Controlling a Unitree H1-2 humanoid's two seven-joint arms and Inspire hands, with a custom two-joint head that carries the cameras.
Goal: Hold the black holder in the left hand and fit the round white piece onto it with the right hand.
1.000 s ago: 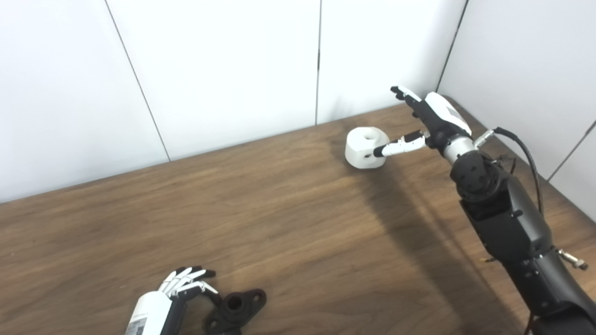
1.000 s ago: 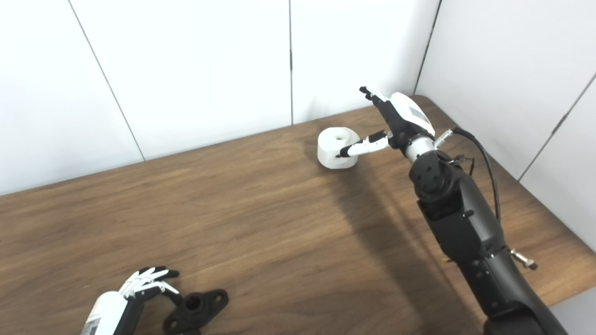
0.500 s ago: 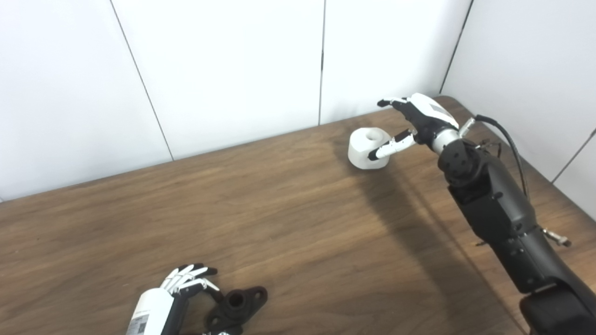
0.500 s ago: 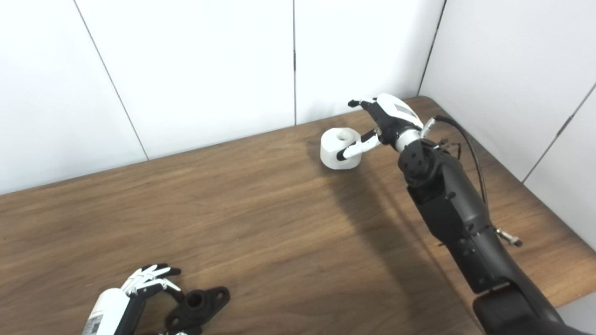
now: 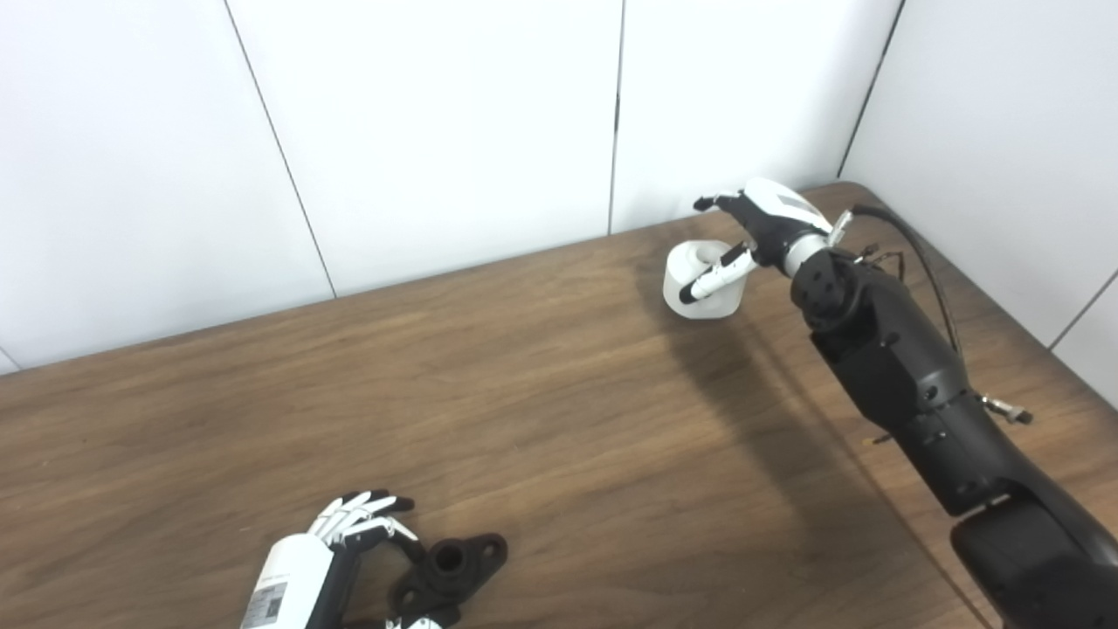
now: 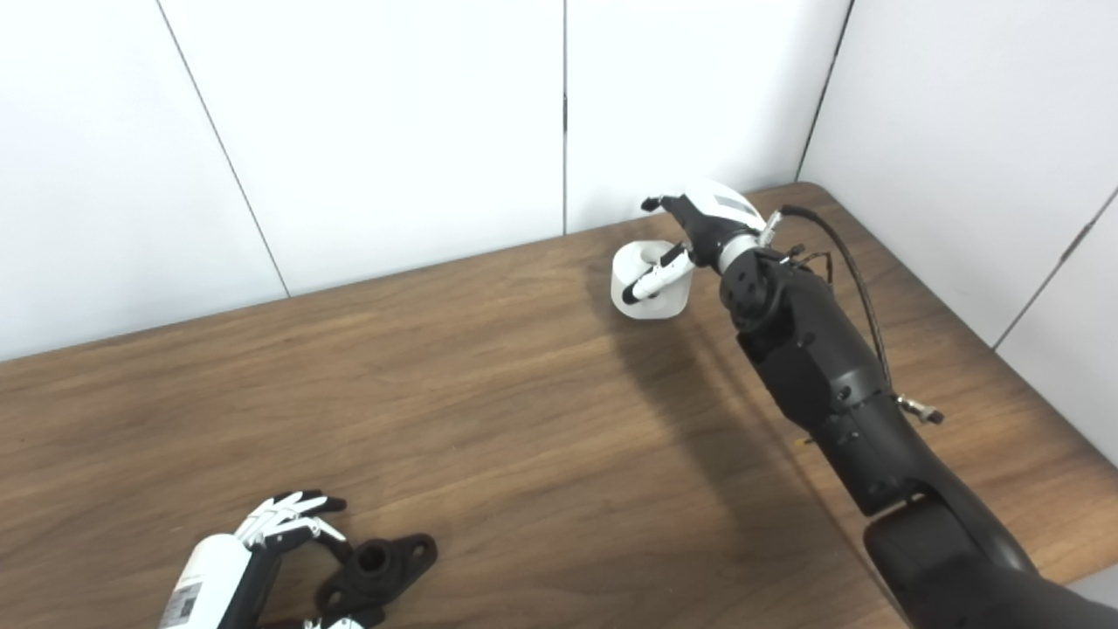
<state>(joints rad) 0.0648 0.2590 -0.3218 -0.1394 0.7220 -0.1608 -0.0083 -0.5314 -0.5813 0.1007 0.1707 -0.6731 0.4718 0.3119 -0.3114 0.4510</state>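
At the near left edge of the table (image 5: 541,393), my left hand (image 5: 354,533) lay with its fingers (image 5: 362,507) spread and slightly curled at the black holder (image 5: 447,566); the holder was gripped between the thumb and a finger, with its bore facing up. Across the bare middle of the table and well apart, near the far right corner, the round white piece (image 5: 699,284) stood on the surface. My right hand (image 5: 755,229) was poised over it, thumb (image 5: 712,278) laid across the near face and the other fingers arched above the far side, not yet closed; no firm hold was evident. The step in hand was judged to be the reach and grasp, only the white piece's pickup pending. The next move would call for closing my right hand on its part, lifting it while the left kept its hold on the holder, and bringing the white piece's hole into line with the holder.
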